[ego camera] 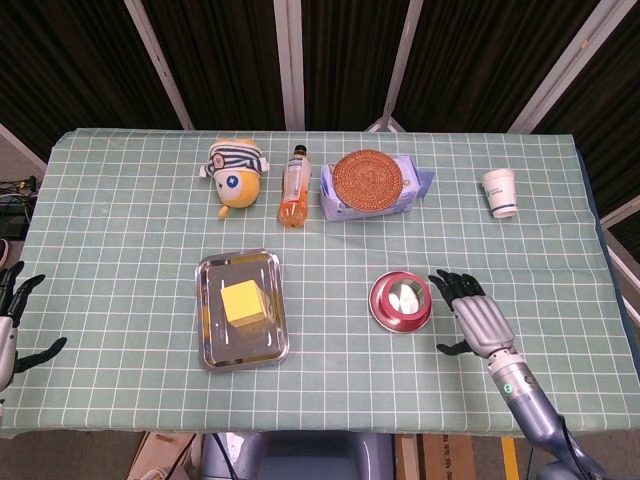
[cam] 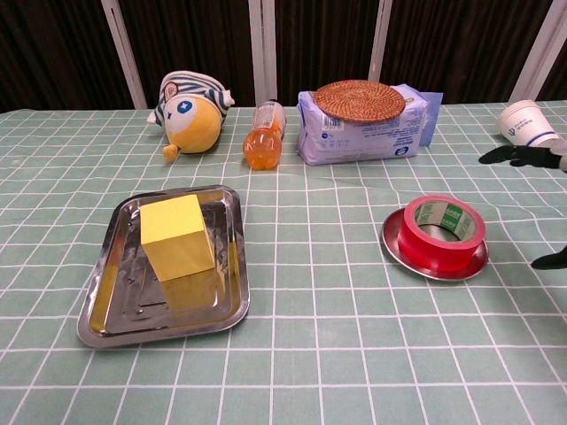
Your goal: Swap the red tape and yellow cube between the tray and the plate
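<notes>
1. The table (ego camera: 120, 230), under a green checked cloth, fills both views.
2. A steel tray (ego camera: 241, 309) lies near and left of centre; the yellow cube (ego camera: 246, 301) sits inside it, toward its far half.
3. A pale blue packet (cam: 363, 128) lies at the far edge with a round woven coaster (cam: 359, 100) on top; its printing is too small to read.
4. A striped, yellow-faced plush toy (cam: 190, 112) lies far left, an orange drink bottle (cam: 264, 135) beside it, label unreadable.
5. The right hand (ego camera: 476, 318) hovers just right of the plate (cam: 434, 255), fingers spread and holding nothing.
6. The left hand (ego camera: 12, 325) is at the near-left table edge, fingers apart, empty.
7. The red tape (cam: 441, 231) rests flat on the plate; green print inside its core cannot be read.
8. A white paper cup (ego camera: 500, 192) with a blue mark lies on its side far right.
</notes>
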